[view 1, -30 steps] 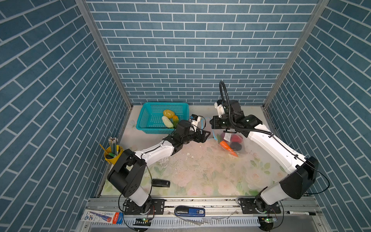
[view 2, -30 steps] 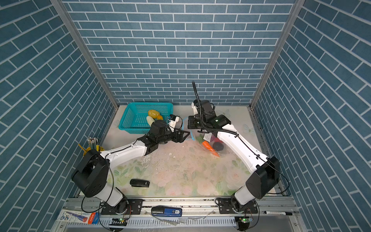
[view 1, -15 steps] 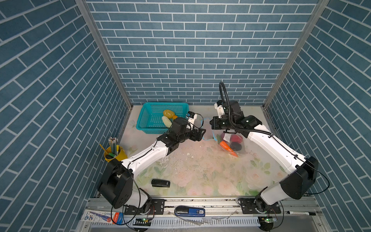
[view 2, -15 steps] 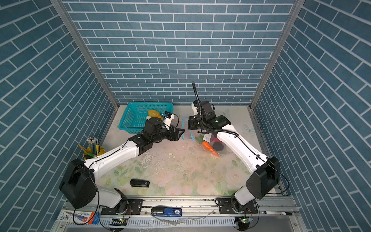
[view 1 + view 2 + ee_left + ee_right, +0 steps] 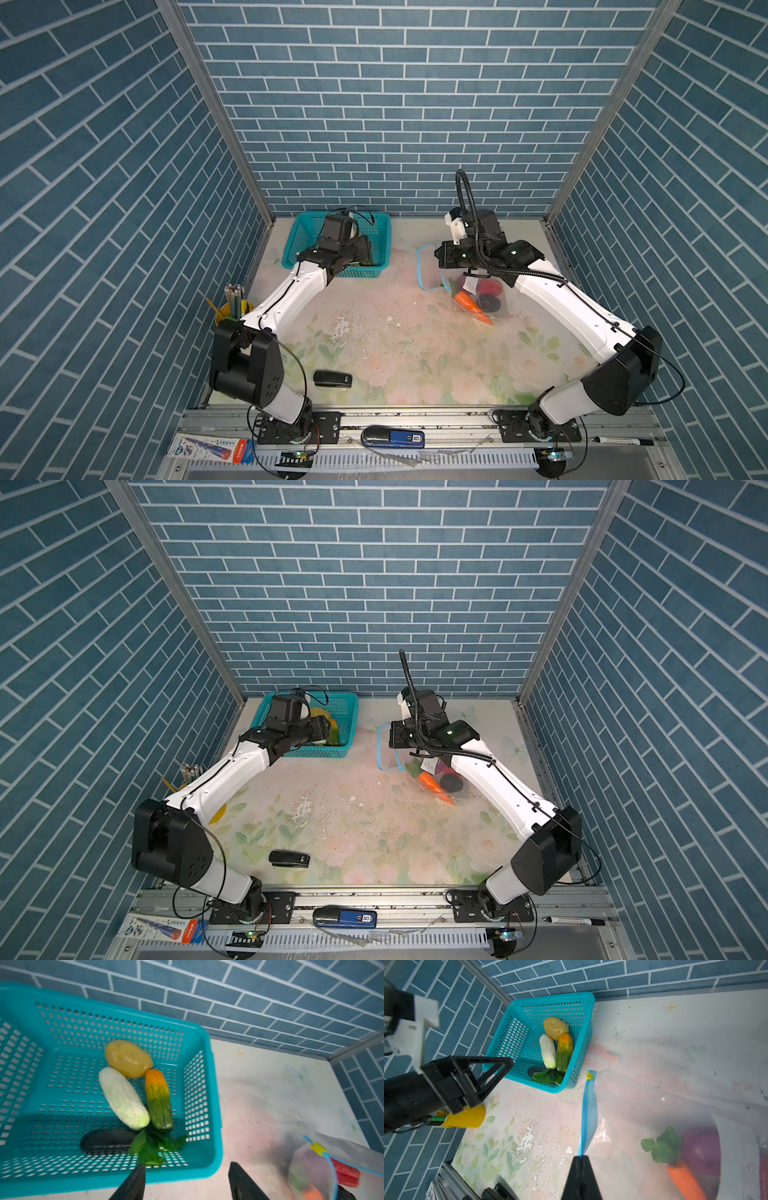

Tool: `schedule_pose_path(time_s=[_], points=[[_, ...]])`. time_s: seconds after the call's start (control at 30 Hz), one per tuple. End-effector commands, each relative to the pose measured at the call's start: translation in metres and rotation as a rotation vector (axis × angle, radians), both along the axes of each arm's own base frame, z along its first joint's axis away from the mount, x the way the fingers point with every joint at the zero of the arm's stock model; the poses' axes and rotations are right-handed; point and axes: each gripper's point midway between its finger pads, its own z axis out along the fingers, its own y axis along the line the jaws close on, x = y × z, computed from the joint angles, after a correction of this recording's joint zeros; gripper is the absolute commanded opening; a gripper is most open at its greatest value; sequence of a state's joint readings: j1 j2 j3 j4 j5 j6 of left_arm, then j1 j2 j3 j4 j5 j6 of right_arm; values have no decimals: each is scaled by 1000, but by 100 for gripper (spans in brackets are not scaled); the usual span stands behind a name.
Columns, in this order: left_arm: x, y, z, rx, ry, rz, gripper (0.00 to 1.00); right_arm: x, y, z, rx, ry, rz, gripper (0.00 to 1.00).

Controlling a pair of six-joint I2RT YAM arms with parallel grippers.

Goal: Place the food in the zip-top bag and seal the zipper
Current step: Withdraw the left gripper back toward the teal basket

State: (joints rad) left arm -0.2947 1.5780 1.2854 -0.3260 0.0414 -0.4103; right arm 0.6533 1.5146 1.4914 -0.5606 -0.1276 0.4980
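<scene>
Here, at centre right in both top views, the clear plastic zip-top bag [image 5: 432,268], an orange toy carrot [image 5: 471,307] inside, is pinched at its light blue zipper strip [image 5: 588,1105] by the closed right pincer [image 5: 580,1159]. Farther back, left of centre, the left pincer [image 5: 187,1165] is held apart over the teal mesh basket [image 5: 384,245], where a yellow toy potato [image 5: 128,1058] is seen.

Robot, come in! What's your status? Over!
Left pincer open, empty, at basket edge. Right pincer shut on zipper, bag unsealed. Carrot bagged; potato, cabbage in basket. Nothing seen between basket and bag.
</scene>
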Motion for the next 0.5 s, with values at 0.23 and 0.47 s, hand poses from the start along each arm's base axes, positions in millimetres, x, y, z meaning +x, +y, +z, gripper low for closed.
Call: schedule_pose_path(time_s=[0.23, 0.47], points=[[43, 63, -59, 66, 185, 249, 66, 5, 5, 1, 17, 14, 4, 0], [75, 87, -87, 51, 223, 356, 62, 9, 8, -1, 15, 25, 10, 0]])
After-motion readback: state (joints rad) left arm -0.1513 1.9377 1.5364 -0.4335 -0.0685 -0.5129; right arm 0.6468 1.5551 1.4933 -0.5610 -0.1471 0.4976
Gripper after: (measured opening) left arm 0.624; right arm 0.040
